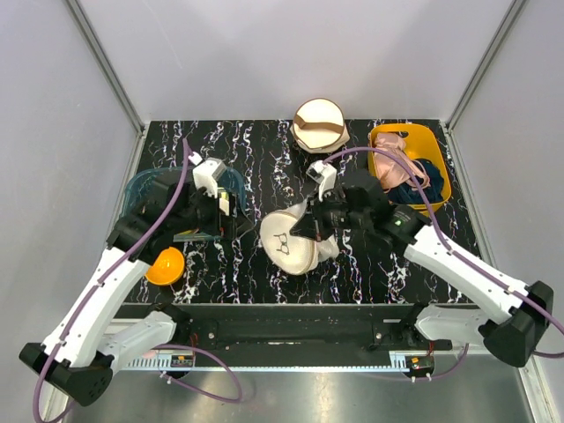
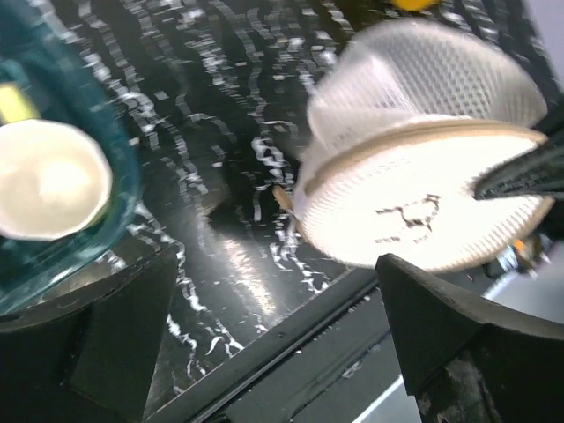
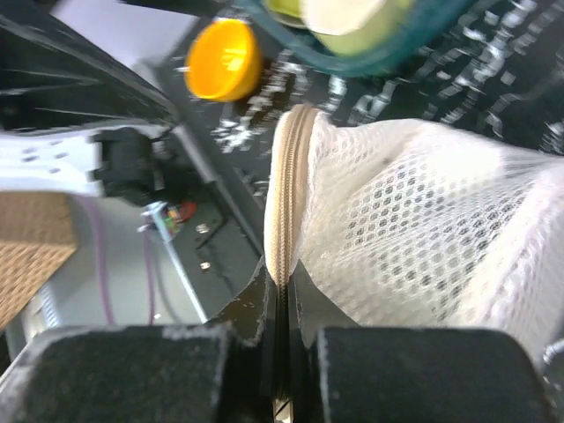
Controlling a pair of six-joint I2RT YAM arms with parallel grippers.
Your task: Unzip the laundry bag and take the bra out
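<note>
The round white mesh laundry bag (image 1: 304, 256) is held up above the black marbled table (image 1: 176, 150), black drawing (image 1: 283, 242) facing up; the right gripper (image 1: 319, 226) is touching its rim, the left gripper (image 1: 234, 217) hanging nearby.

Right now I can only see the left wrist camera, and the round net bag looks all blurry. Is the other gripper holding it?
Observer: Yes. The right gripper is shut on the laundry bag, right on its zipper seam.
Operator: Is the zipper open yet?
Observer: The stretch that shows in the right wrist view looks zipped shut.
Operator: What's behind the bag?
Observer: From above, a cream round bag with a brown band lies beyond it, not touching it.
</note>
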